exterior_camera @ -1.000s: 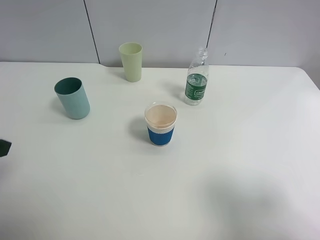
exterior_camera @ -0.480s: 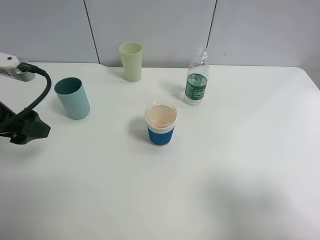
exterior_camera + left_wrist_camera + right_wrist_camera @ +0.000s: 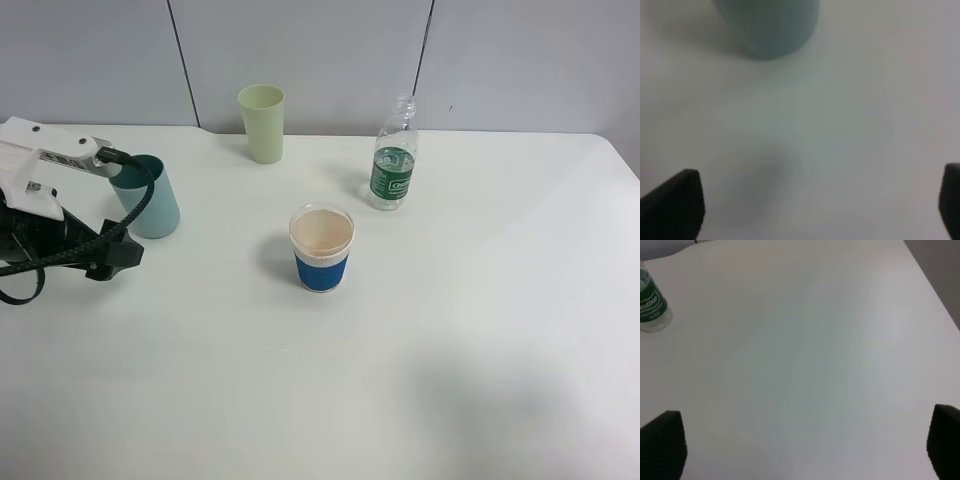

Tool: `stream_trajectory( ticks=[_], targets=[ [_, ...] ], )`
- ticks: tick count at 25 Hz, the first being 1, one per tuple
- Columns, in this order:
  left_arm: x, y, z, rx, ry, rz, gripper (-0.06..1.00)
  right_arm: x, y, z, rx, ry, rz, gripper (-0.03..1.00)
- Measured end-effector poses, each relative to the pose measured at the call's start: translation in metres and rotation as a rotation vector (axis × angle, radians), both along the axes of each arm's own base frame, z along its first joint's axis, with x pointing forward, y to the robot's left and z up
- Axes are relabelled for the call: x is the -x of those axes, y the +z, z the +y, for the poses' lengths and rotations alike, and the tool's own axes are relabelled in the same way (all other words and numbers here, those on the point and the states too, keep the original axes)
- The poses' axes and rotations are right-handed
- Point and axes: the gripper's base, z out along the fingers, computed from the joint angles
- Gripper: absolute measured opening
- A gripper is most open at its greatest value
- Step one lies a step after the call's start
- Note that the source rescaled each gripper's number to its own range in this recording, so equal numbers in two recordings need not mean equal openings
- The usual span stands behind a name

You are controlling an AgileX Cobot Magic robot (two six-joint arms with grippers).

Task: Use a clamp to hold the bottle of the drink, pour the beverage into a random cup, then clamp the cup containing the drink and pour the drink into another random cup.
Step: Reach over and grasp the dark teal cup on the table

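The bottle (image 3: 394,155), clear with a dark green label and no cap, stands upright at the back right of centre; it also shows in the right wrist view, the bottle (image 3: 651,305) far from my open right gripper (image 3: 802,445). The teal cup (image 3: 152,205) stands at the left. My left gripper (image 3: 125,255) hovers just in front of it, a little to its left, its cable crossing the cup's rim. In the left wrist view the teal cup (image 3: 767,25) lies ahead of my left gripper (image 3: 812,205), whose dark fingers (image 3: 675,205) stand wide apart with nothing between them.
A pale yellow-green tumbler (image 3: 262,122) stands at the back. A blue-sleeved paper cup (image 3: 322,250) sits mid-table. The white table (image 3: 480,330) runs to a grey wall behind. My right arm is outside the exterior high view.
My left arm has come in from the left edge and moved right toward the teal cup. Cups and bottle have not moved.
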Motion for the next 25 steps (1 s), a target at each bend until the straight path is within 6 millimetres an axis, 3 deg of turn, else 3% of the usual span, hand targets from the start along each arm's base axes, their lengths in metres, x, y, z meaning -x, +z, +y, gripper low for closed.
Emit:
stream_trajectory(
  ticks=[5,11,25],
  targets=[
    [-0.006,-0.018,-0.002,0.046,-0.006,-0.151,0.81,0.000,0.000,0.000,0.000,0.000,0.000,1.00],
    [-0.017,-0.040,-0.006,0.059,-0.008,-0.181,0.81,0.000,0.000,0.000,0.000,0.000,0.000,1.00],
    [-0.039,-0.058,-0.008,0.124,0.004,-0.403,0.81,0.000,0.000,0.000,0.000,0.000,0.000,1.00]
  ],
)
